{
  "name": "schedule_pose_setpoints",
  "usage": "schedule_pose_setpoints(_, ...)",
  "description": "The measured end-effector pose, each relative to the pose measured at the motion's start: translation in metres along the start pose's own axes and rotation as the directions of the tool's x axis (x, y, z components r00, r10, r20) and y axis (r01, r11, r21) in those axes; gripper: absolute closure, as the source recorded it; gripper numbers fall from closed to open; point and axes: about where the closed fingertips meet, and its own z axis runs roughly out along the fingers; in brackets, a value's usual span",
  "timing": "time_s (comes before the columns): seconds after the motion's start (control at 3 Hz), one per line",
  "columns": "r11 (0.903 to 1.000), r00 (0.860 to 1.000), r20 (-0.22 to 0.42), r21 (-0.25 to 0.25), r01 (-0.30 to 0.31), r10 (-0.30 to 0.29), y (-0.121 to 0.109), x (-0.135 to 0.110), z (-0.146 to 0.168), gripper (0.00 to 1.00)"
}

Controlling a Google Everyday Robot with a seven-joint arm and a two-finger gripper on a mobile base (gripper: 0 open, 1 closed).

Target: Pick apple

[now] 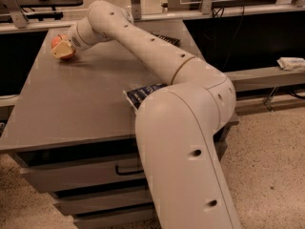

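The small red-orange apple (57, 40) is at the far left corner of the grey table (71, 104). My gripper (63, 49) reaches out to it at the end of the long beige arm and is closing on the apple, with one beige finger (61, 52) across its front. The apple sits at or just above the tabletop; I cannot tell which. Most of the apple is hidden behind the finger.
A dark blue chip bag (143, 93) lies near the table's right front edge, partly hidden by my arm's big elbow (190, 128). Drawers (95, 173) are below the tabletop. Shelving and a dark counter stand behind the table.
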Motion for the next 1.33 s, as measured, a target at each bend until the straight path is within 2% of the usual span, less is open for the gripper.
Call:
schedule_pose_setpoints(0.33,0.9999,0.999,0.034,0.011,0.01,-0.011,-0.003,-0.002,-0.021,0.62)
schedule_pose_setpoints(0.67,0.9993,0.994,0.1,-0.015,0.035,-0.033,-0.003,-0.01,-0.069,0.85)
schedule_pose_setpoints(1.0,0.9942,0.978,0.201,-0.078,0.074,-0.058,-0.004,-0.014,-0.122,1.0)
schedule_pose_setpoints(1.33,0.9765,0.942,0.331,-0.177,0.124,-0.06,-0.009,-0.016,-0.174,1.0)
